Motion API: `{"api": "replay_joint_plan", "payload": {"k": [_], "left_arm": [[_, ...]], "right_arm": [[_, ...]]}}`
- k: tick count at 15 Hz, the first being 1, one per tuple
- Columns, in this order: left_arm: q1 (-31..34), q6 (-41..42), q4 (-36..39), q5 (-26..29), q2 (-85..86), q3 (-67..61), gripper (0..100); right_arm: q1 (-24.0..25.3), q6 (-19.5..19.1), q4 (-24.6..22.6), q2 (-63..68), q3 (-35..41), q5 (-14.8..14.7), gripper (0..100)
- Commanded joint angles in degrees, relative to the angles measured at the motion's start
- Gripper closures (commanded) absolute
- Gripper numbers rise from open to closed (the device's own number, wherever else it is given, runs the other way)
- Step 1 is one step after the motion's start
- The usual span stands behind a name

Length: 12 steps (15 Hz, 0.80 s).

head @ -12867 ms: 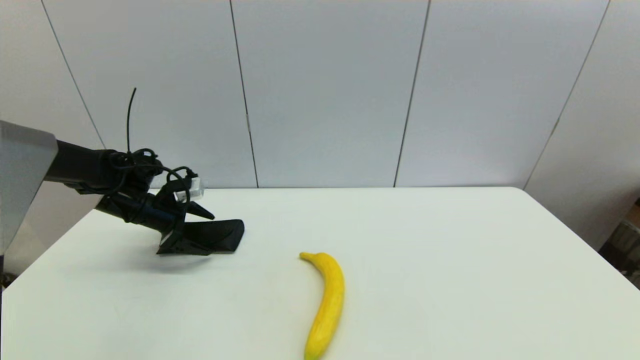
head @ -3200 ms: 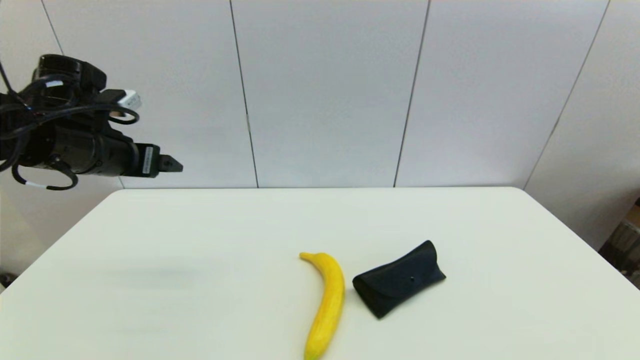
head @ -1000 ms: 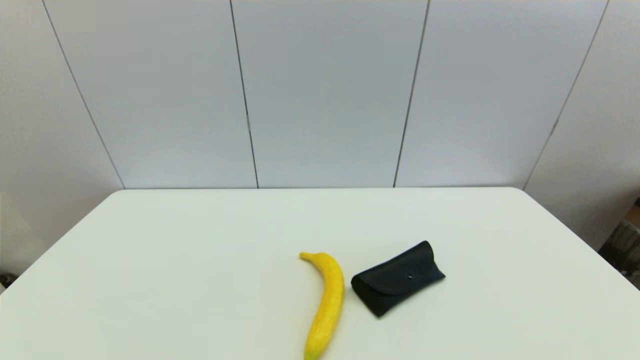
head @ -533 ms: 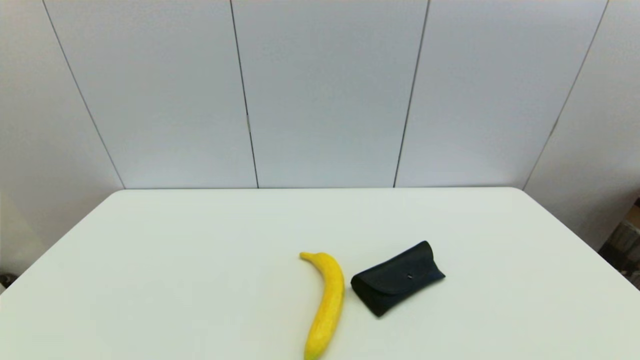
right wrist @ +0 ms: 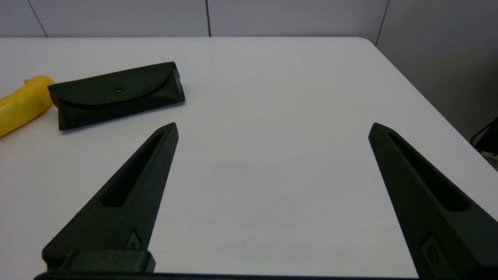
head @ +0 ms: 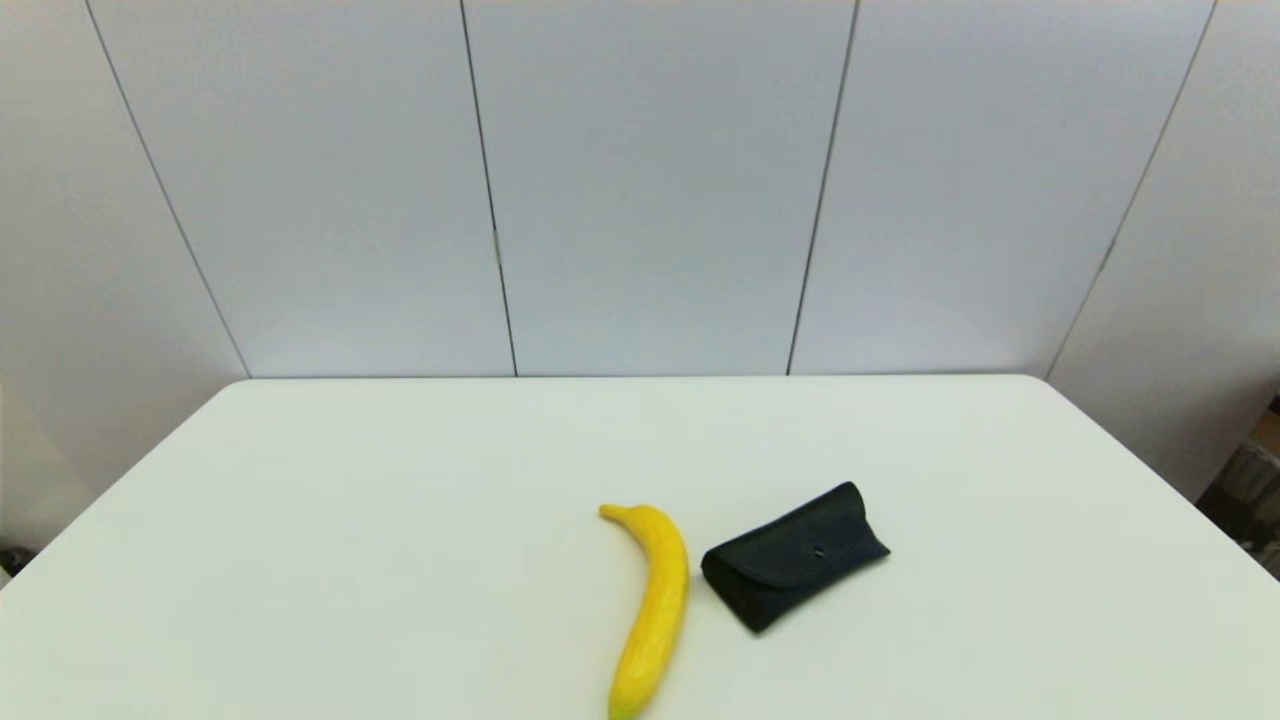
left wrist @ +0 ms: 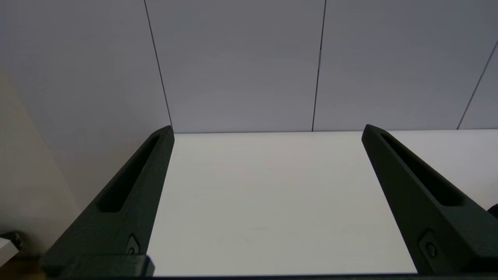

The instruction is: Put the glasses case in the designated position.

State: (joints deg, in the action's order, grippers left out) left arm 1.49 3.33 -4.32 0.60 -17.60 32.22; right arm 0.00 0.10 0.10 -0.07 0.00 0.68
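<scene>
We see the case (head: pixel 795 556) just right of the banana (head: pixel 652 606), a narrow gap between; bare table (head: pixel 350 560) left, far and right of both.

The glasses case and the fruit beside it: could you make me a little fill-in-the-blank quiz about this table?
1. The glasses case lies on the robot's ____ side of the banana.
2. The case's flap is ____.
3. The left gripper and right gripper are both ____.
4. The table is ____ in colour.

Missing words: right; closed; open; white
</scene>
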Motion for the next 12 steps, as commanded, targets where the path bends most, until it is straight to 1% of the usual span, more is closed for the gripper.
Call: {"api": "replay_joint_plan", "payload": {"k": [1, 12], "left_arm": [[0.0, 0.0, 0.0, 2.3, 7.4, -3.5, 0], [-0.5, 0.5, 0.0, 3.0, 17.4, -11.9, 0]], "right_arm": [[0.0, 0.0, 0.0, 0.1, 0.0, 0.0, 0], [0.0, 0.0, 0.0, 0.1, 0.0, 0.0, 0]]}}
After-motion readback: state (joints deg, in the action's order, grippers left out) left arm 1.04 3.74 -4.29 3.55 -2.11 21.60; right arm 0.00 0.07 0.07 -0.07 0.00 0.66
